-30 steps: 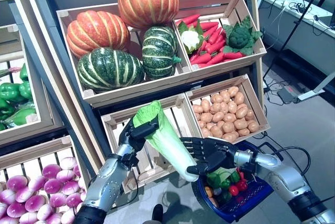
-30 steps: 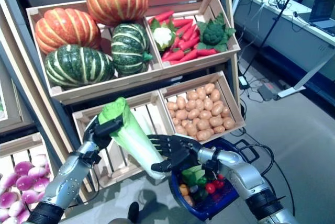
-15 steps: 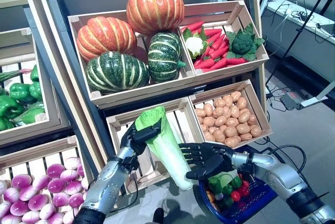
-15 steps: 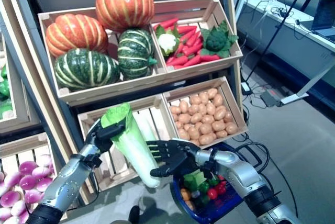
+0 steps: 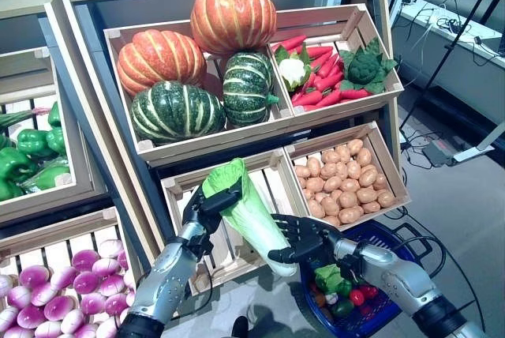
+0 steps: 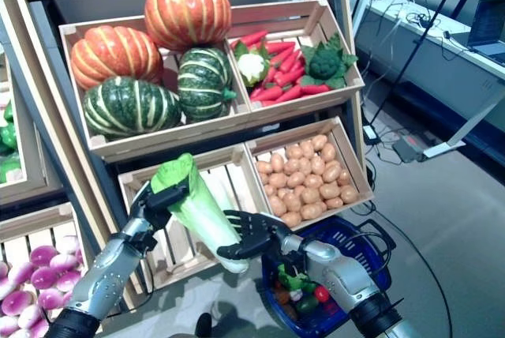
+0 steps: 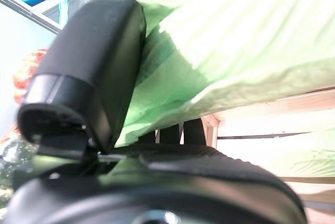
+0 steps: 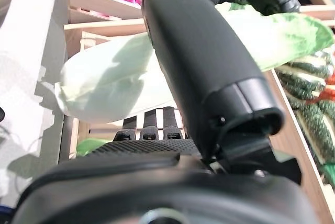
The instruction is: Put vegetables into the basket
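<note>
Left hand grips cabbage; basket holds vegetables.

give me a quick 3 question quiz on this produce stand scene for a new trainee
1. True or false: the left hand is curled round the leafy end of the napa cabbage.
2. Which crate sits directly right of the slatted crate behind the cabbage? A. pumpkins B. potatoes C. green peppers
3. Fill in: the blue basket with vegetables in it hangs below the robot's ____ forearm.

Key: 1 true. 2 B, the potatoes. 3 right; the right hand reaches under the cabbage's pale end, fingers spread.
</note>
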Motion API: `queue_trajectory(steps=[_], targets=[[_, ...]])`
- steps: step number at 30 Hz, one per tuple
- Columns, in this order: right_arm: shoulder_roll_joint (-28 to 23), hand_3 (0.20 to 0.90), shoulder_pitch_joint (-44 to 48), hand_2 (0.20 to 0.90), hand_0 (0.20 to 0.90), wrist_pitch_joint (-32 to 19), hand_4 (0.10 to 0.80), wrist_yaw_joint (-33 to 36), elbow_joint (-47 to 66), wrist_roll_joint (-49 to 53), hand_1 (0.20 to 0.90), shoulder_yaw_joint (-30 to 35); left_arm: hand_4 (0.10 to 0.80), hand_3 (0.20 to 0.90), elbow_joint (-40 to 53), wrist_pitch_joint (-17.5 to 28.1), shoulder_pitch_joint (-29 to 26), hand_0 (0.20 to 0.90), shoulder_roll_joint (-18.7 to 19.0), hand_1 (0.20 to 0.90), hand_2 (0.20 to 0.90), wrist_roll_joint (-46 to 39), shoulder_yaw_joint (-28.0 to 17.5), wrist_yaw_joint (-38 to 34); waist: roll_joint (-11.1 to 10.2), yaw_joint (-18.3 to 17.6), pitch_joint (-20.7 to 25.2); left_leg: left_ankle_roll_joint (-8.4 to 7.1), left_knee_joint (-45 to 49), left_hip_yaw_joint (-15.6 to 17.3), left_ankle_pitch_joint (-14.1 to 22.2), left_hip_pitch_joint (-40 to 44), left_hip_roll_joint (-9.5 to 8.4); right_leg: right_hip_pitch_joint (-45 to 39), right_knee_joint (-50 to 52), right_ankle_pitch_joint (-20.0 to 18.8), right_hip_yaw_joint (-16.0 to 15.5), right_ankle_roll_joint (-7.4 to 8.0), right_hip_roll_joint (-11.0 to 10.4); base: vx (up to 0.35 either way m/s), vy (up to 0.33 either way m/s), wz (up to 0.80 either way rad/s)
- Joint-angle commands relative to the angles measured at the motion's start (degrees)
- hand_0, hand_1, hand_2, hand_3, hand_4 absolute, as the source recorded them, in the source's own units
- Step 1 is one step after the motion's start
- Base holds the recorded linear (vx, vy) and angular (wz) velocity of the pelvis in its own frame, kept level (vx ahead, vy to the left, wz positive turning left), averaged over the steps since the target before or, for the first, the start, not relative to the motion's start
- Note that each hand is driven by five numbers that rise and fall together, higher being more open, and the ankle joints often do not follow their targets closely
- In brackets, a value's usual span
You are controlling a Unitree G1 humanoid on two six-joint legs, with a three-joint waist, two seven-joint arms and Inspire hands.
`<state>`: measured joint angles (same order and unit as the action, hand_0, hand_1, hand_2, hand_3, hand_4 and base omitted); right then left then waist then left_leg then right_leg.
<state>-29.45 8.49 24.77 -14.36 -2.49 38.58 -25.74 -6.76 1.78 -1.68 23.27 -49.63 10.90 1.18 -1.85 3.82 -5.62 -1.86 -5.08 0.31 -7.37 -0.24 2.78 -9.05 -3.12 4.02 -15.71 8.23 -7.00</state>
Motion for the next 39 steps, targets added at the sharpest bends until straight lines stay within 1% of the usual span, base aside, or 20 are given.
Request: queue_trajectory(steps=[1,4,6,7,8,9,17,25,28,30,31,32,37,39], targets=[[2.2,0.9,2.2,0.9,0.9,-2.5,0.8,2.6,4.9,-1.4,0.9,-0.3,0.4,0.3,5.3,6.8,-7.1,0.3,-0.7,0.3,0.3,-0.4,-2.0,0.9,-1.2,-0.5,2.7,-0.79,0.1,2.0,7.3,4.1,-0.01,2.9,-1.2,-6.7,2.9,0.56,-4.4,0.0,0.0,0.0],[2.3,0.9,2.5,0.9,0.9,-0.3,0.8,-1.1,5.7,-0.4,0.9,-1.2,0.4,0.3,5.8,6.3,-7.4,0.3,-0.7,0.3,0.3,-0.2,-2.0,0.5,-1.2,-0.4,2.7,-0.81,0.1,2.0,7.3,4.1,0.0,3.0,-1.2,-6.7,2.9,0.53,-4.5,0.0,0.0,0.0],[2.3,0.9,2.7,0.9,0.9,1.5,0.8,-3.4,5.9,2.0,0.9,-2.1,0.4,0.3,5.6,6.0,-7.6,0.3,-0.6,0.3,0.3,-0.2,-2.0,0.9,-1.3,-0.3,2.7,-0.85,0.1,2.0,7.3,4.1,0.01,3.0,-1.2,-6.7,2.7,0.56,-4.6,0.0,0.0,0.0],[2.3,0.844,2.9,0.844,0.844,1.7,0.762,-4.6,5.7,2.7,0.844,-2.5,0.4,0.3,5.2,5.7,-7.8,0.3,-0.7,0.3,0.3,-0.1,-1.9,1.1,-1.4,-0.2,2.8,-0.92,0.1,2.0,7.4,4.1,0.03,2.8,-1.3,-6.7,2.5,0.57,-4.6,0.0,0.0,0.0],[2.3,0.594,3.0,0.594,0.594,1.6,0.596,-5.0,5.4,3.0,0.594,-2.9,0.4,0.3,5.1,5.5,-7.9,0.3,-0.7,0.3,0.3,0.0,-1.9,1.1,-1.5,0.0,2.9,-0.94,0.1,1.9,7.4,4.1,0.02,2.7,-1.4,-6.7,2.5,0.56,-4.6,0.021,-0.012,0.03],[2.2,0.3,3.2,0.3,0.3,1.7,0.4,-5.3,5.2,3.4,0.3,-3.1,0.4,0.3,4.9,5.4,-7.9,0.3,-0.7,0.3,0.3,0.0,-1.9,1.3,-1.6,0.0,3.0,-0.96,0.1,1.8,7.4,4.2,0.04,2.7,-1.4,-6.7,2.5,0.56,-4.6,0.022,-0.008,0.04],[1.6,0.3,3.0,0.3,0.3,1.4,0.4,-7.0,5.2,3.2,0.3,-3.3,0.4,0.3,5.0,5.0,-7.4,0.3,-0.5,0.3,0.3,0.0,-1.9,1.6,-1.7,0.0,3.5,-1.03,0.1,2.0,7.3,4.0,0.22,2.8,-1.4,-6.7,2.6,0.53,-4.6,0.002,0.0,0.0],[1.3,0.3,2.9,0.3,0.3,1.4,0.4,-7.4,5.6,3.8,0.3,-3.4,0.4,0.3,5.4,5.0,-7.2,0.3,-0.3,0.3,0.3,0.0,-1.6,1.5,-1.7,0.0,3.5,-1.05,0.1,1.7,7.3,4.0,0.14,2.7,-1.5,-6.6,3.0,0.4,-4.3,0.0,0.0,0.0],[1.3,0.3,2.7,0.3,0.3,1.2,0.4,-7.3,5.7,4.3,0.3,-3.2,0.4,0.3,5.6,4.4,-6.9,0.3,-0.4,0.3,0.3,0.3,-1.6,1.7,-1.7,0.0,3.5,-1.06,0.1,1.7,7.3,4.1,0.17,2.6,-1.6,-6.7,2.9,0.4,-4.3,0.0,0.0,0.0],[1.2,0.3,2.7,0.3,0.3,1.4,0.4,-7.0,5.9,5.3,0.3,-3.0,0.4,0.3,5.7,3.1,-6.8,0.3,-0.3,0.3,0.3,-0.8,-1.7,2.0,-1.7,0.0,3.6,-1.06,0.1,1.8,7.3,4.1,0.22,2.6,-1.6,-6.6,3.0,0.4,-4.2,0.0,0.0,0.0],[1.3,0.3,2.6,0.3,0.3,1.4,0.4,-6.8,5.9,5.4,0.3,-2.8,0.511,0.467,5.7,2.7,-6.8,0.467,-0.3,0.467,0.467,-1.4,-1.7,1.9,-1.7,0.0,3.6,-1.07,0.1,1.9,7.3,4.1,0.26,2.6,-1.6,-6.6,3.0,0.42,-4.2,0.0,0.0,0.0],[1.2,0.3,2.6,0.3,0.3,1.4,0.4,-6.7,5.9,5.7,0.3,-2.7,0.8,0.9,5.5,2.7,-6.7,0.9,-0.3,0.9,0.9,-1.6,-1.7,1.9,-1.7,-0.1,3.6,-1.06,0.1,1.9,7.3,4.2,0.28,2.6,-1.6,-6.6,3.0,0.43,-4.2,0.0,0.0,0.0],[1.6,0.3,1.8,0.3,0.3,-0.2,0.4,-5.7,6.3,7.4,0.3,-1.9,0.8,0.9,5.8,1.7,-6.1,0.9,-0.3,0.9,0.9,-2.6,-1.8,2.6,-1.5,-0.1,3.5,-1.01,0.1,2.1,7.3,4.2,0.37,2.7,-1.4,-6.5,3.2,0.37,-4.2,0.0,0.0,0.0],[1.8,0.3,1.5,0.3,0.3,-1.7,0.4,-5.3,6.4,8.4,0.3,-1.3,0.8,0.9,5.7,1.6,-5.8,0.9,-0.3,0.9,0.9,-3.2,-1.9,3.1,-1.4,-0.1,3.4,-0.97,0.1,2.0,7.3,4.2,0.35,2.7,-1.5,-6.5,3.3,0.35,-4.1,0.0,0.0,0.0]])
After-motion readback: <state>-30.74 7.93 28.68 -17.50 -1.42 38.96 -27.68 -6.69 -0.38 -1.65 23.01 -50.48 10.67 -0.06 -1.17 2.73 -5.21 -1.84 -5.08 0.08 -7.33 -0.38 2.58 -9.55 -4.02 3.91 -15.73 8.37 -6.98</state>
